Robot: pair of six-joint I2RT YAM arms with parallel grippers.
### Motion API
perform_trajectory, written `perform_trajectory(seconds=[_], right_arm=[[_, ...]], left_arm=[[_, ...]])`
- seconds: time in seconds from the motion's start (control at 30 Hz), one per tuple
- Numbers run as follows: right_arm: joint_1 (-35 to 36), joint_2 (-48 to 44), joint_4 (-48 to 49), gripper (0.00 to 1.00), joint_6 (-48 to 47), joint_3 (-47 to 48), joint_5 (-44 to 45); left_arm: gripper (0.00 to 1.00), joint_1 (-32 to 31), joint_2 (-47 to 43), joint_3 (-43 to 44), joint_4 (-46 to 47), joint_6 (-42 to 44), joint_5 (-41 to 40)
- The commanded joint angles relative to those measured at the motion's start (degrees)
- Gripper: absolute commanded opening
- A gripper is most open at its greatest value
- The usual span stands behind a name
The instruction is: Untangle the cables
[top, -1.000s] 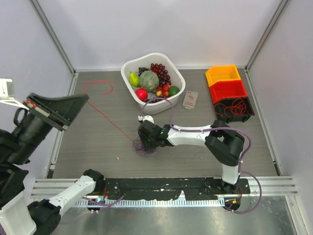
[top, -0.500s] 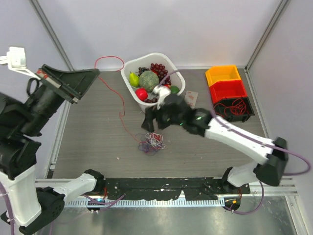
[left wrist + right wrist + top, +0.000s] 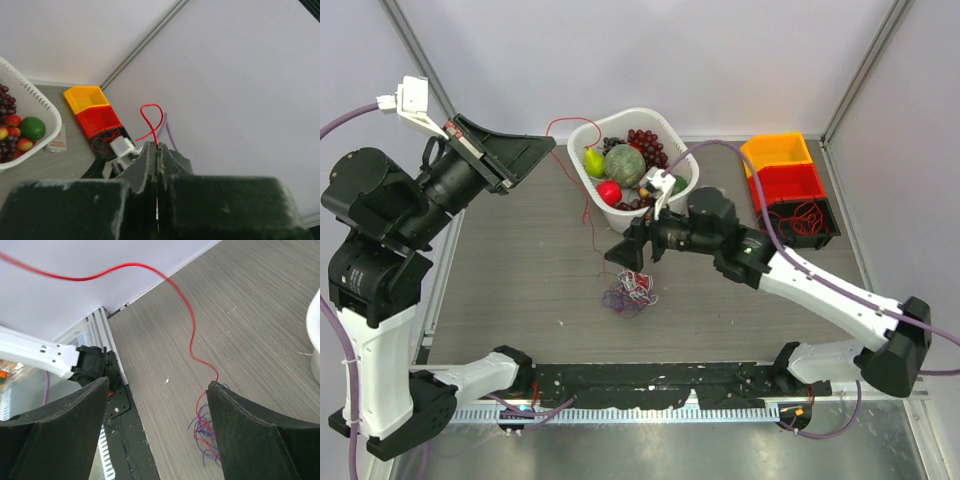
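The cables point(image 3: 628, 292) lie as a small red, purple-blue and white bunch on the grey table, left of centre. One red cable point(image 3: 586, 200) rises out of the bunch, past the basket, to my left gripper point(image 3: 550, 144). That gripper is held high at the left and is shut on the strand. In the left wrist view the red cable point(image 3: 152, 120) loops out from between the closed fingertips of the left gripper point(image 3: 157, 146). My right gripper point(image 3: 625, 250) hovers open well above the bunch, holding nothing. In the right wrist view the cables point(image 3: 202, 432) show partly behind the right finger of the right gripper point(image 3: 157, 390).
A white fruit basket point(image 3: 620, 113) with grapes, a melon and other fruit stands at the back centre. Orange point(image 3: 775, 152), red point(image 3: 785, 185) and black point(image 3: 802, 222) bins sit at the back right, the black one holding red wires. The metal rail point(image 3: 670, 380) runs along the near edge.
My left gripper has swung right, pulling the red cable up off the table. My right gripper has opened wide and lifted away from the bunch toward the basket.
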Motion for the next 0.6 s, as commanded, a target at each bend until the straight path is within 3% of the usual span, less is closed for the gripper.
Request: perform_trajectory(seconds=[0.0, 0.13, 0.2, 0.27, 0.37, 0.4, 0.43, 0.57], right_arm=[[3.5, 5.3, 13.8, 0.83, -1.8, -2.0, 6.9], [6.6, 11.1, 18.2, 0.81, 0.4, -1.1, 18.0], [6.8, 13.7, 19.2, 0.78, 2.6, 0.1, 18.5], [7.2, 15.4, 18.4, 0.63, 5.5, 1.8, 23.9], [6.9, 14.0, 15.5, 0.22, 7.0, 3.4, 27.6], [7.0, 12.8, 15.6, 0.16, 7.8, 2.9, 28.8], [6.9, 10.2, 15.1, 0.03, 8.2, 2.3, 29.0], [6.9, 2.6, 7.9, 0.01, 8.8, 5.0, 32.3]], left_arm=[[0.0, 0.1, 0.0, 3.4, 2.2, -1.0, 2.8], [0.0, 0.1, -0.2, 3.4, 2.7, -1.4, 3.5], [0.0, 0.1, -0.4, 3.2, 2.8, -1.4, 3.5], [0.0, 0.1, -0.7, 3.2, 2.3, -1.1, 3.1], [0.0, 0.1, -1.6, 3.2, 0.0, 0.4, 0.8], [0.0, 0.1, -2.0, 2.9, -1.6, 0.9, -0.7], [0.0, 0.1, -2.6, 2.5, -2.8, 1.7, -2.0], [0.0, 0.1, -4.9, -4.0, -7.9, 2.5, -5.9]])
